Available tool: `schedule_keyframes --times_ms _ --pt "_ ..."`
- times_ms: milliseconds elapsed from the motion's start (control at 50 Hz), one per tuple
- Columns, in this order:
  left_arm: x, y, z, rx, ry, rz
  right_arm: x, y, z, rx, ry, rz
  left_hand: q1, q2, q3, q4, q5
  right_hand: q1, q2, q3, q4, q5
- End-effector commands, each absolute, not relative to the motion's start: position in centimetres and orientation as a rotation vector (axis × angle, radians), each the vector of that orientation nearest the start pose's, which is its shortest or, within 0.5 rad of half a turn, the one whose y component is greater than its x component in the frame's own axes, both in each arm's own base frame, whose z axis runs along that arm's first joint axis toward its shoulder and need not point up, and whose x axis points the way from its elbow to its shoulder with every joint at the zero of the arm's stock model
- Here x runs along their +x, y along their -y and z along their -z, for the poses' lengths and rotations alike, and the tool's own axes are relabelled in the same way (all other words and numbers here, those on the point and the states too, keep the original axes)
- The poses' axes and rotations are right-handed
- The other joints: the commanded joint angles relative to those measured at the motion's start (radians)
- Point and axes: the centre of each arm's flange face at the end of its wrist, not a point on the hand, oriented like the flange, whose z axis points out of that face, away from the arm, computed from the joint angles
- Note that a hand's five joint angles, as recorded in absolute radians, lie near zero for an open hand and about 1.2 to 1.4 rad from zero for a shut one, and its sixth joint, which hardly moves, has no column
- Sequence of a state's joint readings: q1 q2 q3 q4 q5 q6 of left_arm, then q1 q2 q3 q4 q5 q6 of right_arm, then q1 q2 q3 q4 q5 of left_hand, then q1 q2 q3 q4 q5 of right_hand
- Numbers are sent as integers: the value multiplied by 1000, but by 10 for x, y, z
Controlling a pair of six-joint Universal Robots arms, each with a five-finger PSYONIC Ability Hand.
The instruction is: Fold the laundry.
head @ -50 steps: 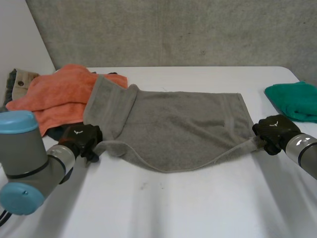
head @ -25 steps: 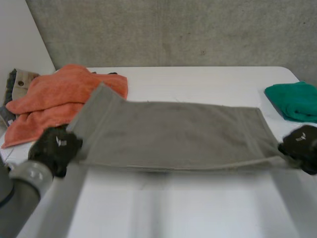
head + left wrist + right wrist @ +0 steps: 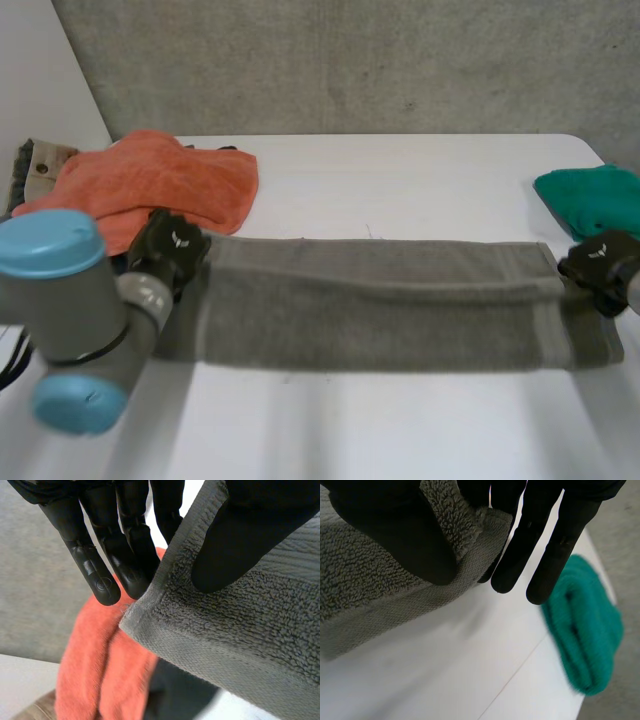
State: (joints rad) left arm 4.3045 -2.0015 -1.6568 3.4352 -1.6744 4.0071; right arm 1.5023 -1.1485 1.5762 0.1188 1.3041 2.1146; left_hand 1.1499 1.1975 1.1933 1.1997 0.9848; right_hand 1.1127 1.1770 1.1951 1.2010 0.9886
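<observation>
- Laundry on a white table (image 3: 400, 170): a grey towel (image 3: 380, 315) lies across the middle as a long strip from nine o'clock to three o'clock. One layer is doubled over the other.
- The left hand (image 3: 170, 248) holds the nine o'clock end. Its thumb presses on top of a hemmed corner and its straight fingers (image 3: 107, 575) sit behind the edge, pinching the cloth.
- The right hand (image 3: 600, 265) holds the three o'clock end the same way, thumb on the pile. Its fingers (image 3: 545, 550) are straight and close together, some tucked behind the edge.
- Risk: both pinches look shallow, right at the corners. A hard pull apart or a quick lift could slip the thick terry free and drop that end crooked.
- Risk: the upper layer appears to stop short of the far edge. Pressing it flat as it lies would probably give a lopsided fold.
- Risk: an orange towel (image 3: 150, 185) is heaped at ten o'clock, just beside the left hand. The fingers could snag it and drag it along.
- A folded green towel (image 3: 590, 200) sits at two o'clock, near the right hand but apart from it, so it seems less of a hazard.
</observation>
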Motion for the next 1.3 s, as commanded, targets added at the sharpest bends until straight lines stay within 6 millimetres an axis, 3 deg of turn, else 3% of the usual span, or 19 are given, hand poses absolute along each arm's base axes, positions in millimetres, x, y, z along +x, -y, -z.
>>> schedule_keyframes --times_ms 20,200,220,260,280,420,520,640,740,820,980,1120,1160,1200,1300 --pt "-279 324 -140 1153 -1758 1733 141 377 -156 -1550 -2545 1904 246 199 203 197 237 284 219 201 195 233" --pt "-309 357 -112 1220 -1614 1730 152 424 -144 -1530 -2515 2066 246 199 203 197 237 284 219 201 195 233" --pt "-312 358 -110 1226 -1596 1735 153 427 -143 -1528 -2511 2086 246 199 203 197 237 194 130 112 106 144" --pt "-320 357 -110 1236 -1559 1755 155 433 -141 -1521 -2514 2131 -468 -516 -512 -518 -478 -887 -951 -969 -975 -937" --pt "-326 356 -112 1224 -1530 1783 157 437 -139 -1497 -2534 2163 -975 -1023 -1019 -1025 -985 -938 -1003 -1021 -1026 -989" --pt "-340 347 -146 1101 -1426 1927 155 429 -164 -1304 -2547 2253 -975 -1022 -1018 -1024 -984 -938 -1003 -1021 -1026 -989" --pt "-329 329 -176 1059 -1410 1963 150 401 -202 -1232 -2455 2280 -975 -1023 -1019 -1025 -985 -938 -1003 -1021 -1026 -989" --pt "-315 304 -191 1048 -1468 1990 132 367 -208 -1230 -2442 2107 -975 -1022 -1018 -1024 -984 -938 -1003 -1021 -1026 -989" --pt "-302 279 -192 1005 -1617 2057 128 338 -190 -1191 -2483 1836 -975 -1022 -1018 -1024 -984 -847 -911 -929 -935 -897" --pt "-295 267 -192 958 -1717 2101 125 329 -175 -1172 -2488 1758 -963 -1010 -1006 -1013 -972 -717 -781 -799 -805 -767" --pt "-287 253 -189 923 -1829 2121 117 334 -145 -1144 -2507 1732 -957 -1005 -1000 -1007 -966 -631 -696 -714 -720 -682" --pt "-286 250 -186 934 -1845 2106 113 341 -132 -1145 -2528 1721 -960 -1007 -1003 -1010 -969 -479 -543 -561 -567 -529" --pt "-286 250 -185 935 -1846 2104 109 344 -125 -1131 -2545 1697 -960 -1007 -1003 -1010 -969 -196 -260 -278 -284 -246" --pt "-286 249 -185 937 -1846 2105 106 347 -124 -1119 -2554 1702 -960 -1007 -1003 -1010 -969 281 217 199 193 231" --pt "-286 249 -187 935 -1844 2108 90 355 -125 -1077 -2620 1728 -960 -1007 -1003 -1010 -969 284 219 201 195 233"
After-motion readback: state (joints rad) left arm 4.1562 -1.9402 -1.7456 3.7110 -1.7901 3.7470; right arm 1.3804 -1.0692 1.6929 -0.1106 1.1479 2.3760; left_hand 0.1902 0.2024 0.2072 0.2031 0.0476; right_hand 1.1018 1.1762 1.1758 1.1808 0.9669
